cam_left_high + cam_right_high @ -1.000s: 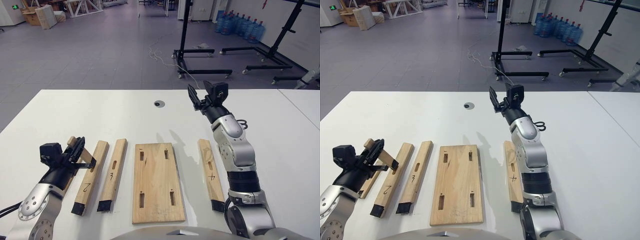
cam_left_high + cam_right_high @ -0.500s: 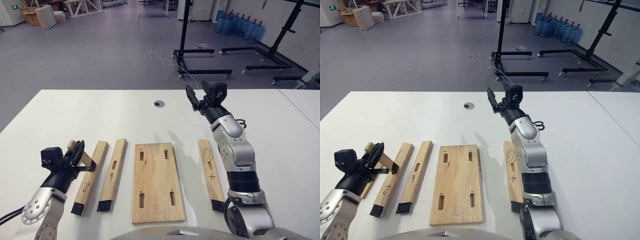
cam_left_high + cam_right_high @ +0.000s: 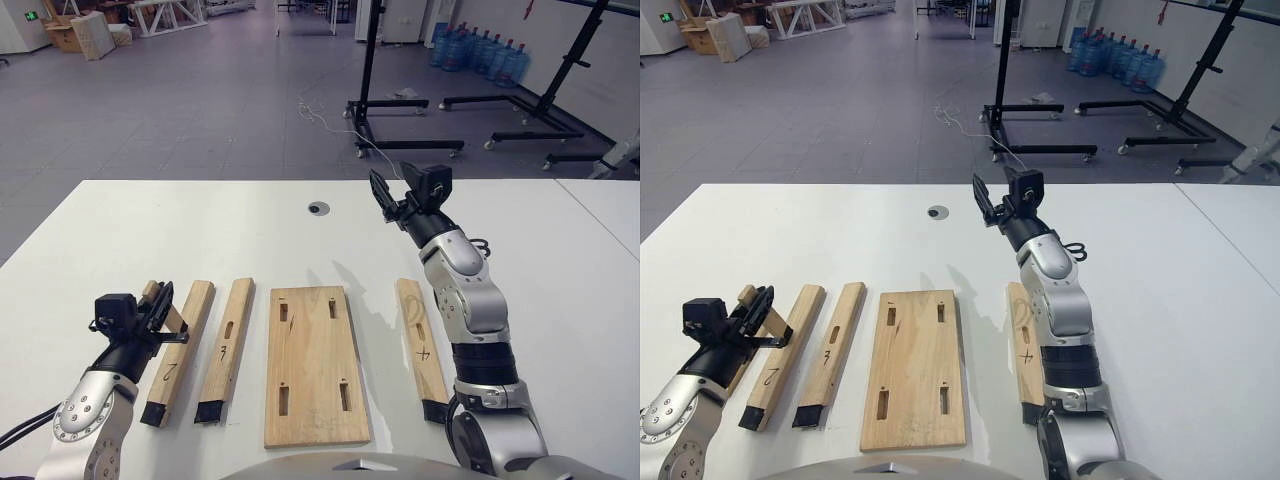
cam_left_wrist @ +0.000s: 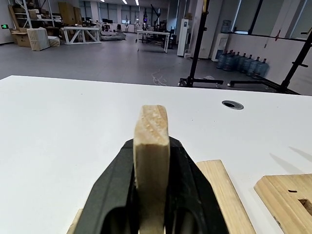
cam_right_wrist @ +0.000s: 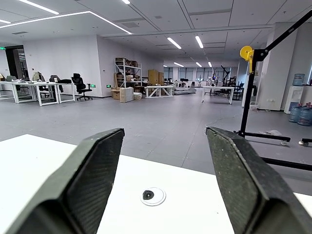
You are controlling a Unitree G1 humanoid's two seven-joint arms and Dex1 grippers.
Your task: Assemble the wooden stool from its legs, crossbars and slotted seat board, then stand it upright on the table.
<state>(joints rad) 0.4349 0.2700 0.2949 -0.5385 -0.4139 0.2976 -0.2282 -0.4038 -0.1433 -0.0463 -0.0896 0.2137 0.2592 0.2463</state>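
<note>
A white table (image 3: pixel 200 230) carries the stool parts, laid out flat and unassembled. The seat board (image 3: pixel 315 365) lies in the middle with its four slots facing up. To its left are two legs side by side but apart: the leg marked 3 (image 3: pixel 227 345) is nearer the board and the leg marked 2 (image 3: pixel 178 350) is farther out. A third leg (image 3: pixel 420 345) lies to the right of the board, beside the right forearm. All three legs run roughly parallel to the board's long side, and each has a black end toward the robot. The left gripper (image 3: pixel 165 312) is low at the left end of the row, just beside the leg marked 2. Its jaws are clamped on a wooden piece (image 4: pixel 151 146) (its rough end grain sticks out past the black fingers (image 4: pixel 109 195) in the left wrist view). That piece is lifted off the table. The right gripper (image 3: pixel 390 197) is held high over the far part of the table, beyond the third leg and well apart from every part. Its jaws are spread wide with nothing between them. A small round hole (image 3: pixel 318 208) in the tabletop lies to its left. Black wheeled stands (image 3: pixel 405 110) stand on the floor behind the table.
</note>
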